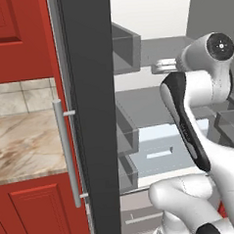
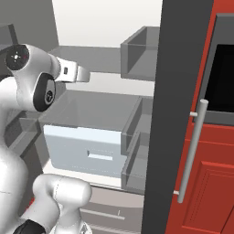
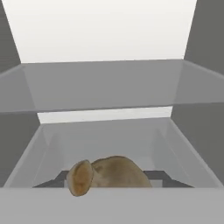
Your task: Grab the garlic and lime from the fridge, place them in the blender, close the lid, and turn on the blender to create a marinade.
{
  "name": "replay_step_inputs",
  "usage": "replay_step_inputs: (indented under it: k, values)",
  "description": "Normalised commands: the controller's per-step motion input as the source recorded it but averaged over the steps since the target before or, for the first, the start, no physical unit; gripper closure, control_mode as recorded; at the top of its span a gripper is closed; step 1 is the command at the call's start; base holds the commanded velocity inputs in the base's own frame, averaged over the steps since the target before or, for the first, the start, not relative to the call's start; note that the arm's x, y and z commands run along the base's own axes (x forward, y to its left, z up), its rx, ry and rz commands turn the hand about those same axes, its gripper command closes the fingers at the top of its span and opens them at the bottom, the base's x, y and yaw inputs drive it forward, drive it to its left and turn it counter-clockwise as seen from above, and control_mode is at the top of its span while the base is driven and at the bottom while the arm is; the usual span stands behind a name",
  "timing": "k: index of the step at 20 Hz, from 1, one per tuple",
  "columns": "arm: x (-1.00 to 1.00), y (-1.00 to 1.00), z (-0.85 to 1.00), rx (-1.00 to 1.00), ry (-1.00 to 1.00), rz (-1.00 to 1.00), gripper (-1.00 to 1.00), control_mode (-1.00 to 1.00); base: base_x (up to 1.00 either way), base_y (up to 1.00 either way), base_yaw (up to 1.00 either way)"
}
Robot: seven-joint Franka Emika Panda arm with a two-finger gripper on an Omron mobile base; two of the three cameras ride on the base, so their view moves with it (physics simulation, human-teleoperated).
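In a drawer, low in the hand view, sits a tan, lumpy bulb, probably the garlic point(image 3: 107, 175), inside the fridge point(image 1: 91, 140). Jaws are not closed on it. I judge it light, firm, papery-skinned; best held across the widest part.

Pale grey fridge point(image 2: 96, 107) shelves, red cabinets point(image 1: 26, 212), marbled beige counter point(image 1: 22, 144)

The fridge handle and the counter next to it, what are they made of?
The fridge handle looks like brushed metal: a smooth, pale grey, evenly shaded bar. The counter looks like polished marble or stone, cream with brown veins. Everything is rendered, so that's only how they look.
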Motion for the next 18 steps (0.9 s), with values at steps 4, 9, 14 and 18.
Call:
replay_step_inputs:
  k: [4,9,14,18]
  values:
    - [-1.0,0.0,-0.04,0.02,0.01,0.01,1.0,-1.0,0.0,0.0,0.0]
    - [-1.0,0.0,-0.7,0.04,0.2,0.01,1.0,-1.0,0.0,0.0,0.0]
    - [-1.0,0.0,-0.85,0.02,0.46,0.0,1.0,-1.0,0.0,0.0,0.0]
    - [-0.1,0.0,-0.08,0.0,0.19,0.0,1.0,-1.0,0.0,0.0,0.0]
